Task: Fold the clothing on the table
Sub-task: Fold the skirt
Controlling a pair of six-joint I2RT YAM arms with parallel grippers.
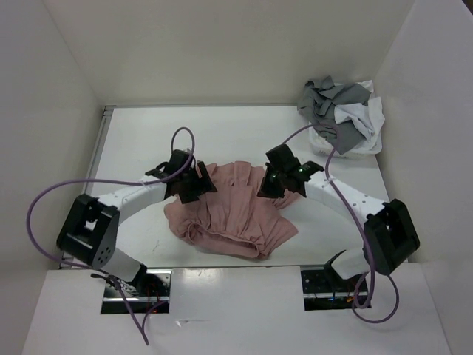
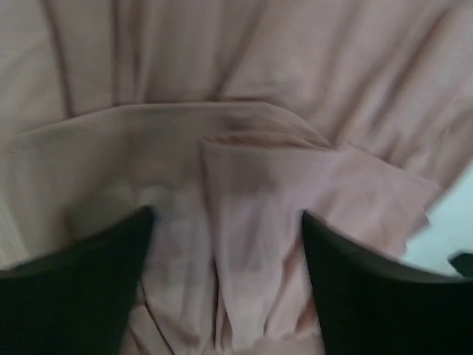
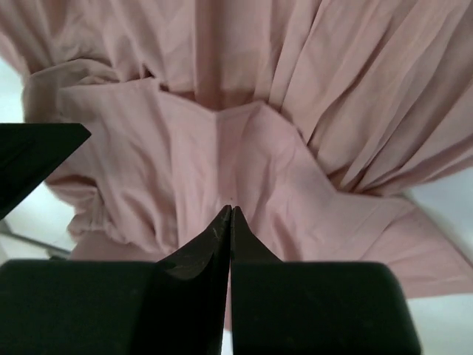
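At the middle of the table (image 1: pixel 148 140), the clothing (image 1: pixel 233 214) is lying bunched and is not yet being folded. The left gripper (image 2: pixel 225 222) is being held wide over a flat flap, with fabric lying between its fingers, seemingly so that an edge can be taken. The right gripper (image 3: pixel 230 211) is being held closed, its tips meeting above the pleats. No cloth is being pinched. The grey and white garments (image 1: pixel 340 115) are being left heaped at the far right corner.
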